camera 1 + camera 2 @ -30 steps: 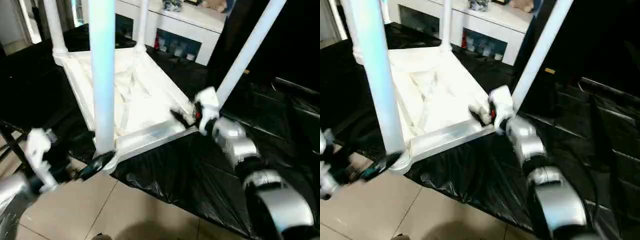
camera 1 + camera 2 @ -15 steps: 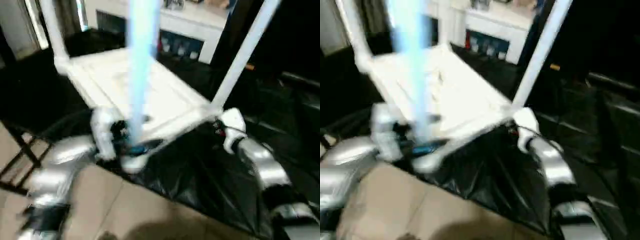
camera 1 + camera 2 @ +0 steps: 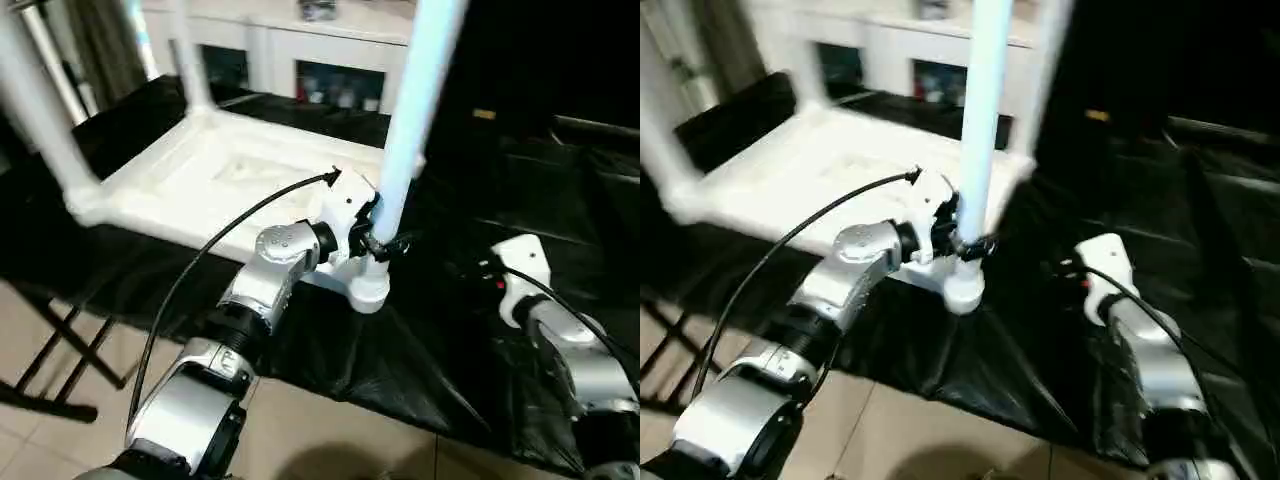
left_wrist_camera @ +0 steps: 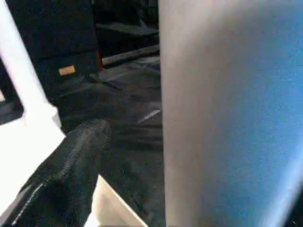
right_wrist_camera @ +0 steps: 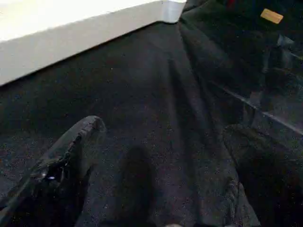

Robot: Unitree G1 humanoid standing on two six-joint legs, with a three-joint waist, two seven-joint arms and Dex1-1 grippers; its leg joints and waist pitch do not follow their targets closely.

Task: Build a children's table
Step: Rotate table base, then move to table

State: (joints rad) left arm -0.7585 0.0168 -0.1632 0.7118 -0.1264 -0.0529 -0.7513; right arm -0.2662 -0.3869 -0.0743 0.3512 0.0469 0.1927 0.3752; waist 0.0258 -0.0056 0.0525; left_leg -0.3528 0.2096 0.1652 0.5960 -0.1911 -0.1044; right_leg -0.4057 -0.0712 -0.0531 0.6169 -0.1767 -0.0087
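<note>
All four table legs (image 3: 415,110) run off the top edge, so no idea where they end. The right gripper (image 5: 156,156) is tucked behind its own white wrist from the head cam. Stuff on the cabinet shelves (image 3: 335,97) is too tiny to make out.

A white plastic children's table (image 3: 230,180) lies upside down on a black sheet (image 3: 420,340), its rectangular top flat against the sheet with the raised rim facing up. White tubular legs stand upright from its rounded corner sockets; the nearest leg (image 3: 412,110) rises from the socket (image 3: 368,285) at the sheet's front edge, another leg (image 3: 35,110) from the socket left of it
</note>
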